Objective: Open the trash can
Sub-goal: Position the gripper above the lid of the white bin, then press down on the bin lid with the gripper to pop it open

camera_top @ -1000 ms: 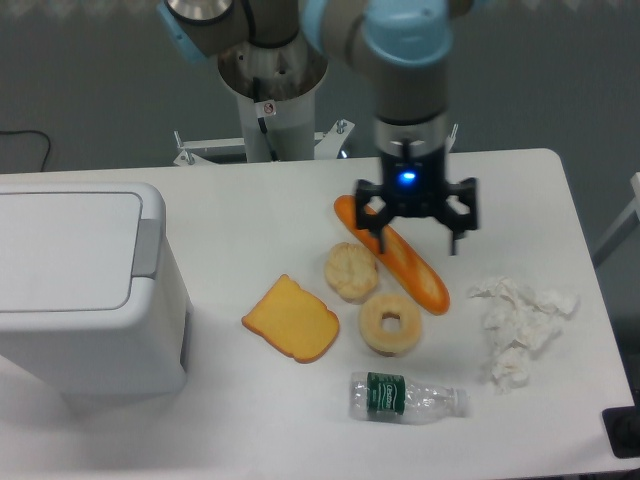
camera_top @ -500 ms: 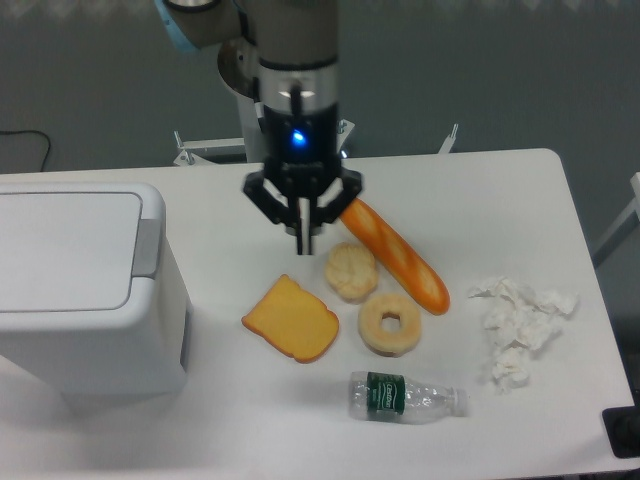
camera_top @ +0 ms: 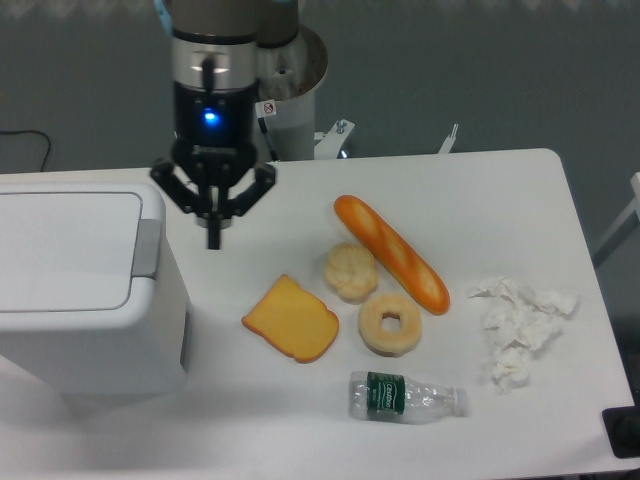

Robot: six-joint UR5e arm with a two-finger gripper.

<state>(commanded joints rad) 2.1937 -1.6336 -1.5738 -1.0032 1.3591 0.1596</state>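
The trash can (camera_top: 80,290) is a big white boxy bin at the left of the table, its flat lid (camera_top: 65,250) down and a grey push tab (camera_top: 147,248) on the lid's right edge. My gripper (camera_top: 213,238) hangs just right of the bin's top right corner, above the table and a short way from the tab. Its fingers are pressed together into one thin point, shut with nothing between them.
On the table lie a yellow bread slice (camera_top: 291,319), a round bun (camera_top: 351,271), a long baguette (camera_top: 391,253), a donut (camera_top: 390,323), a plastic bottle (camera_top: 405,396) and crumpled white paper (camera_top: 518,328). The arm's base (camera_top: 290,95) stands behind.
The gripper has swept left across the table, from over the baguette to beside the trash can. Its fingers went from open to shut along the way.
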